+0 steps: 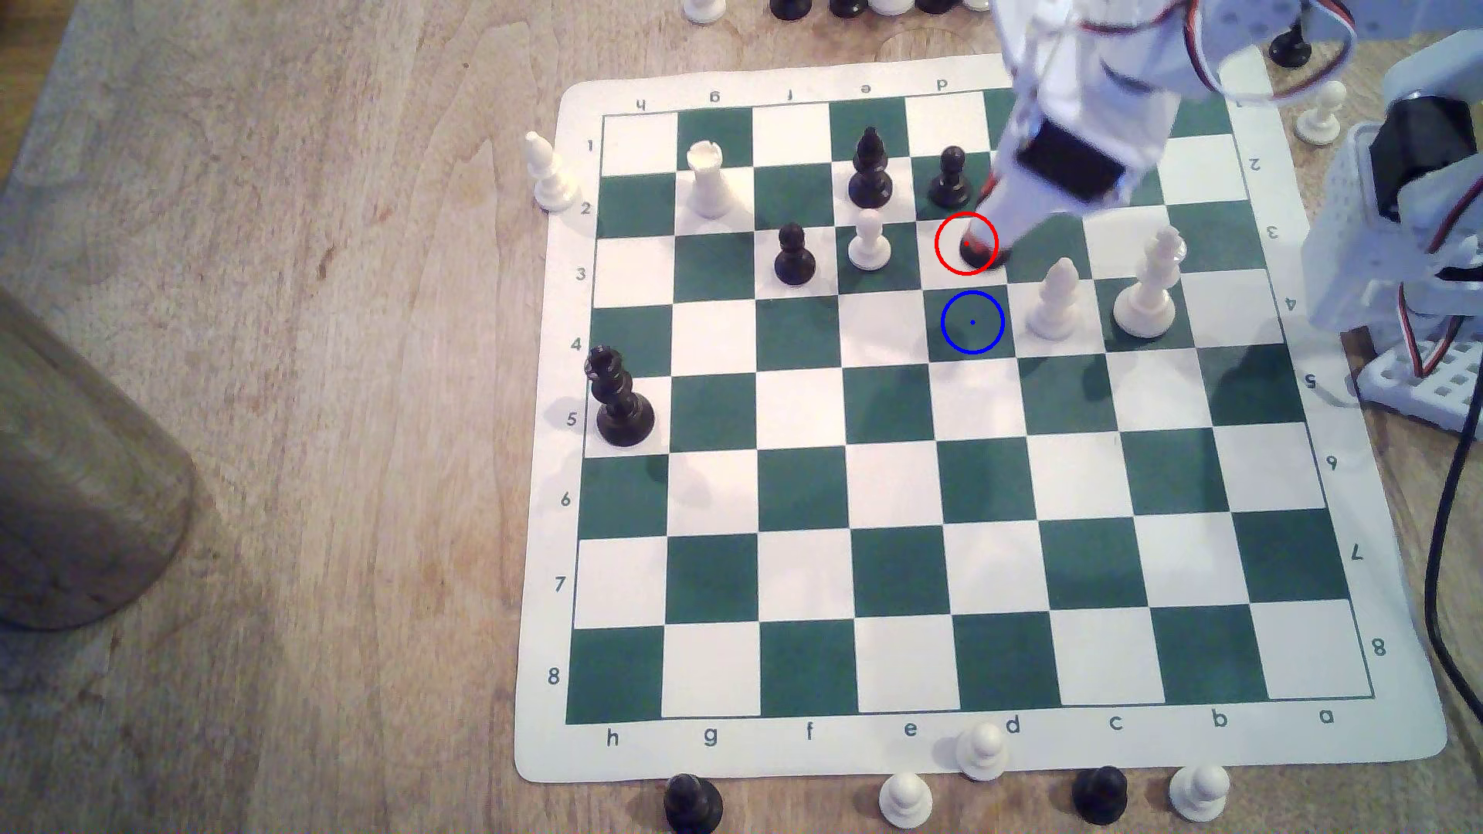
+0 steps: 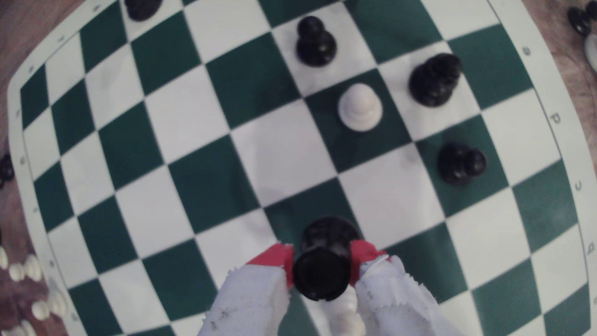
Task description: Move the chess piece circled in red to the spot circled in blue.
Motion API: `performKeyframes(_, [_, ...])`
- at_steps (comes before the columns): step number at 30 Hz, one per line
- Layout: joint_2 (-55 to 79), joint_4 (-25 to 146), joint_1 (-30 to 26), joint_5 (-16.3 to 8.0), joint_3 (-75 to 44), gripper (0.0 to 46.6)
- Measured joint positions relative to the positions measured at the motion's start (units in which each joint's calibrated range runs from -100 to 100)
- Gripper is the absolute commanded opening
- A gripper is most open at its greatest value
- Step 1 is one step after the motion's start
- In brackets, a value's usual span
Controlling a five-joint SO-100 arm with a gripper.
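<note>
The chess piece circled in red (image 1: 982, 257) is a short black rook held above the board, and its base shows inside the red ring under my arm. In the wrist view the rook (image 2: 321, 274) sits between my red-tipped fingers (image 2: 277, 257), which press on both of its sides. My gripper (image 1: 985, 239) is shut on it, reaching down from the exterior view's upper right. The spot circled in blue (image 1: 972, 321) is the bare dark green square one row nearer the camera. The rook's base does not touch the board.
Close to the rook stand a black pawn (image 1: 951, 178), a white pawn (image 1: 869, 242) and a white bishop (image 1: 1055, 301). A tall white piece (image 1: 1149, 289) stands further to the exterior view's right and a black bishop (image 1: 870, 172) behind. Loose pieces line the board's edges.
</note>
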Motion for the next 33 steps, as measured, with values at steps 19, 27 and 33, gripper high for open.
performKeyframes(19, [12.1, -11.2, -2.8, -1.4, 2.6, 0.2])
performKeyframes(27, [12.5, -11.8, -3.5, -1.4, 3.3, 0.2])
performKeyframes(33, [14.0, -12.2, -2.2, -1.4, 3.3, 0.2])
